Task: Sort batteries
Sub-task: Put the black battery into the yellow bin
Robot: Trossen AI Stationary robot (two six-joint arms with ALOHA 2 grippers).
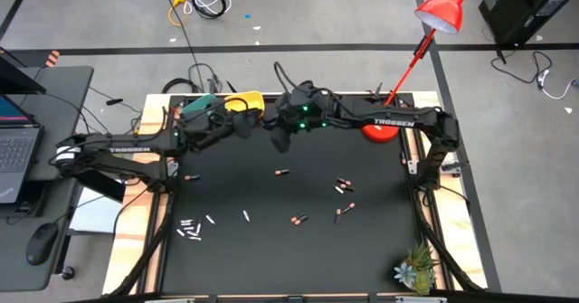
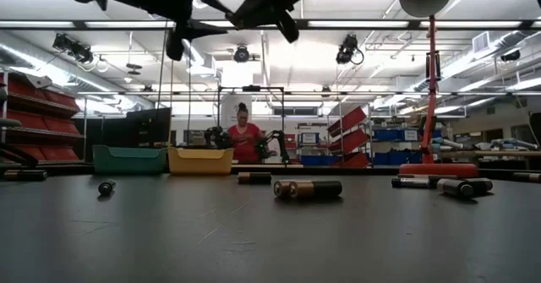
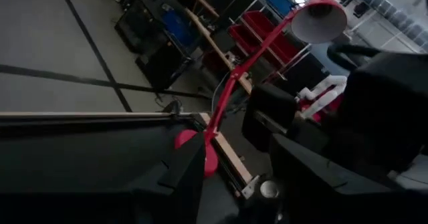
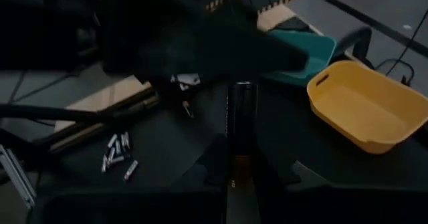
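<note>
A dark battery (image 4: 241, 127) is held upright, pinched in the right gripper (image 1: 282, 138), near the yellow bowl (image 1: 251, 99) at twelve o'clock, presumably for dropping. The left gripper (image 1: 242, 122) is raised alongside; its opening cannot be told.

Two dark jointed arms, white TROSSEN lettering, green lights at one wrist

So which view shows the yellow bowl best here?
The right wrist view: the yellow bowl shows whole, its inside visible with nothing in it. The low view shows only its side wall far back. In the high view the arms cover most of it. The left wrist view misses it.
</note>
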